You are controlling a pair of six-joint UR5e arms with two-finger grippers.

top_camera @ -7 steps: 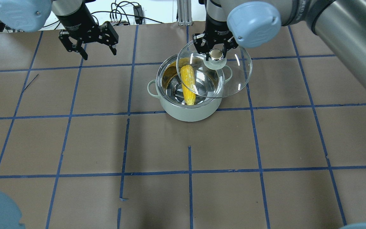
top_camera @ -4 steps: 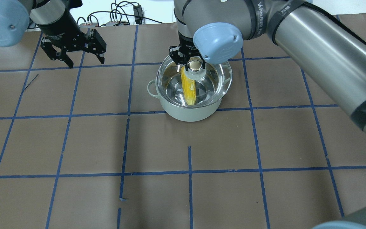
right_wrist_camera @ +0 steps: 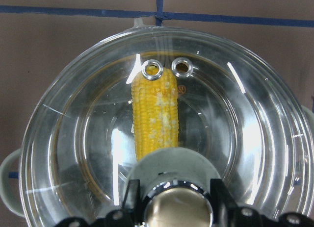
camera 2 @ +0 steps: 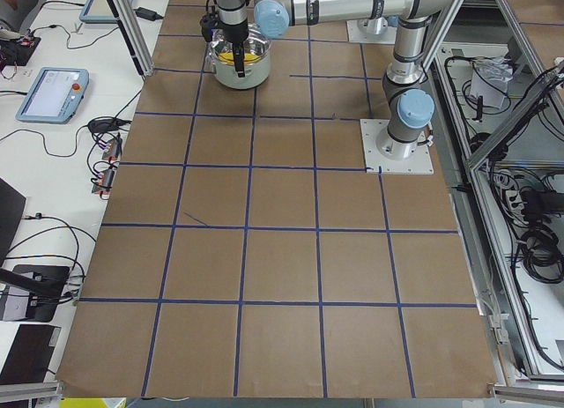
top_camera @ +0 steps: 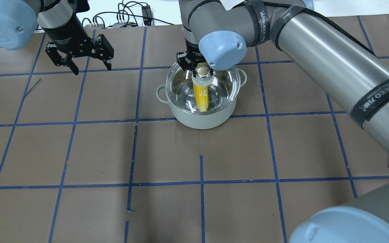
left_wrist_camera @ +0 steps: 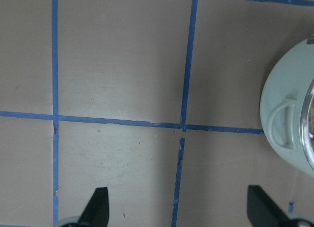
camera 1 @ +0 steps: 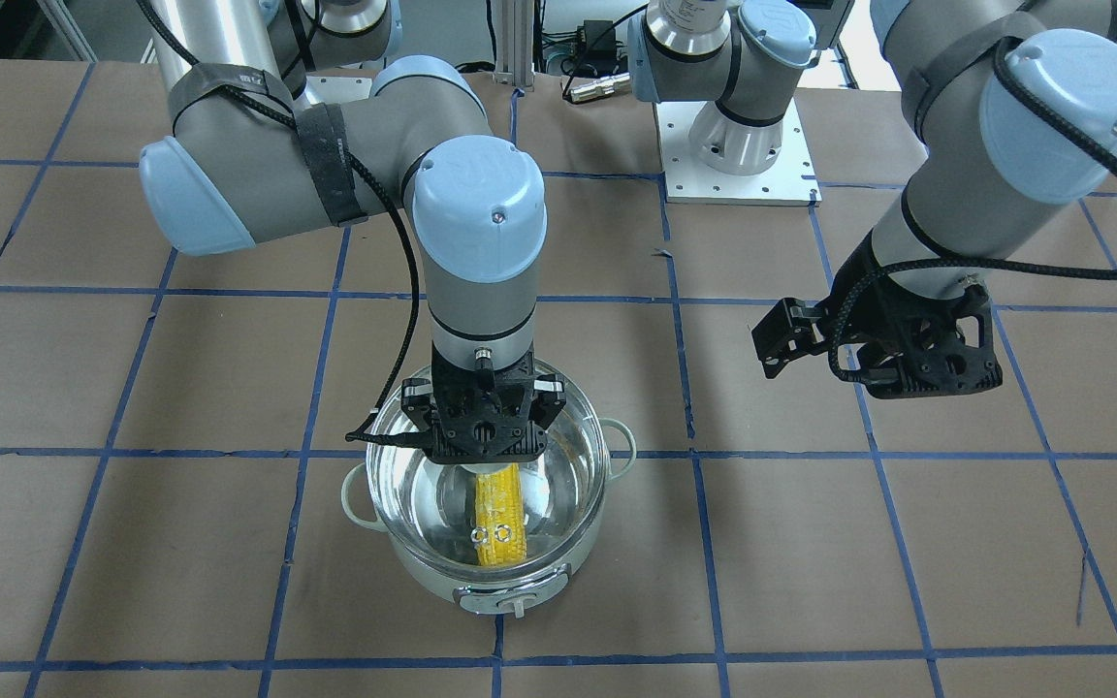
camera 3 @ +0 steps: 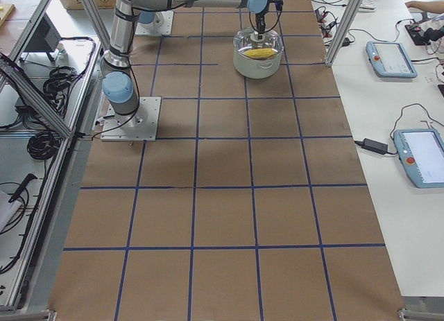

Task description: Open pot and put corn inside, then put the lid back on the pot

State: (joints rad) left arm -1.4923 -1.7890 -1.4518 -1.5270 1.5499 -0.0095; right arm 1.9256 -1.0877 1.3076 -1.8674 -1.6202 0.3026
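Observation:
The pale mint pot (top_camera: pixel 201 118) stands on the brown paper at mid-table, its front knob (camera 1: pixel 517 605) facing the front-facing camera. The yellow corn (top_camera: pixel 201 96) lies inside it, seen through the glass in the right wrist view (right_wrist_camera: pixel 154 114). The clear glass lid (top_camera: pixel 222 88) sits level over the pot's rim. My right gripper (top_camera: pixel 203 70) is shut on the lid's knob (right_wrist_camera: pixel 169 168) from above. My left gripper (top_camera: pixel 92 69) is open and empty, hovering well to the pot's left. The left wrist view shows its fingertips (left_wrist_camera: pixel 98 203) and the pot's side handle (left_wrist_camera: pixel 283 124).
The right arm's base plate (camera 1: pixel 738 184) is bolted near the table's back edge. Cables (top_camera: pixel 127 17) lie beyond the far edge. Tablets (camera 3: pixel 392 57) rest on the white side bench. Blue tape lines cross the paper.
My right gripper carried the lid from up and to the right of the pot leftward and down onto its rim. My left arm drew away to the left.

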